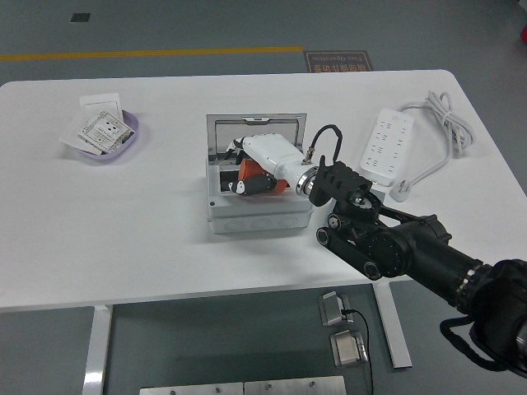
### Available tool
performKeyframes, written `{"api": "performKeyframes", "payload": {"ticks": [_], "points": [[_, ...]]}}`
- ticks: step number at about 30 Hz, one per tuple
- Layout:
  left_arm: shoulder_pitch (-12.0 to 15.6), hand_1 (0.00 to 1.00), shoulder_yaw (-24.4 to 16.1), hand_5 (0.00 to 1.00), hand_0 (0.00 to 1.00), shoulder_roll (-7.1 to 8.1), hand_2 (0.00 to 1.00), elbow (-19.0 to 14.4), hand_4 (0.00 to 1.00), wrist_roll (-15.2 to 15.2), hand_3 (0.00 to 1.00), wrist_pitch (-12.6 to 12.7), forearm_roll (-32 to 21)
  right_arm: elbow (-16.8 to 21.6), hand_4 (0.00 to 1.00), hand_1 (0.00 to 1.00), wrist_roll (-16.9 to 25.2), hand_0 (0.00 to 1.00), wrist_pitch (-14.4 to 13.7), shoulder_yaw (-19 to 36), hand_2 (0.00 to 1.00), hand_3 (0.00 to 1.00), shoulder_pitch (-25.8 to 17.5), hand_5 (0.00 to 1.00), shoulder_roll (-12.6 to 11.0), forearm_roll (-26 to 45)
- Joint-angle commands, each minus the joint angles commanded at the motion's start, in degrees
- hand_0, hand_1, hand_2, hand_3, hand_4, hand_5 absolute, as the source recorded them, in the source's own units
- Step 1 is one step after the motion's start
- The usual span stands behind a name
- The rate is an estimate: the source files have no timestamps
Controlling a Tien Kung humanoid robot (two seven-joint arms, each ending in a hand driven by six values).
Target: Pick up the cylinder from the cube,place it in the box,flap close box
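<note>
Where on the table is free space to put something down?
Bare table runs along the near edge, left of the box, and between the box and the purple dish. The far strip is also bare. It is crowded at the box, where the right hand reaches in, and near the power strip.

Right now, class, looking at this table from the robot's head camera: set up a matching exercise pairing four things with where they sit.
Things:
1. purple bowl
2. power strip
3. grey box
4. right hand

Places:
A. table's right side, cord coiled behind it
B. reaching into the open box
C. table's left side, holding cards
D. table's middle, lid raised

Pairs: 1-C, 2-A, 3-D, 4-B
</note>
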Motion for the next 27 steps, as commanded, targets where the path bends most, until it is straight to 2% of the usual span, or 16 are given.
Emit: {"api": "performKeyframes", "payload": {"ticks": [2,3,10,14,21,27], "points": [[0.0,0.665,0.1,0.304,0.595,-0.01,0.611,0.0,0.676,0.0,0.601,0.0,0.0,-0.1,0.943,0.405,0.3,0.411,0.0,0.1,0.605,0.726,-0.1,0.591,0.0,0.0],[0.0,0.665,0.2,0.302,0.595,0.00,0.610,0.0,0.674,0.0,0.601,-0.1,-0.1,-0.1,0.953,0.412,0.4,0.467,0.0,0.1,0.604,0.722,-0.1,0.596,0.0,0.0],[-0.1,0.664,0.4,0.300,0.595,-0.09,0.610,0.0,0.672,0.1,0.600,-0.3,0.1,0.2,0.955,0.402,0.9,0.473,0.2,0.4,0.595,0.713,-0.5,0.593,-0.2,0.0],[0.0,0.664,0.4,0.300,0.595,-0.18,0.610,0.0,0.672,0.2,0.600,-0.4,0.2,2.1,0.955,0.402,0.4,0.473,0.6,1.4,0.595,0.713,-1.0,0.593,-0.7,0.0],[0.2,0.663,0.4,0.300,0.595,-0.37,0.609,0.0,0.671,0.2,0.600,-0.5,0.2,10.2,0.961,0.384,-1.3,0.492,3.1,4.8,0.569,0.701,-3.9,0.603,-3.5,6.5],[0.5,0.663,0.7,0.288,0.594,-0.56,0.609,0.0,0.668,0.4,0.601,-0.5,-0.3,19.1,0.959,0.386,-3.2,0.491,5.7,9.8,0.576,0.702,-6.8,0.602,-6.3,9.2]]}}
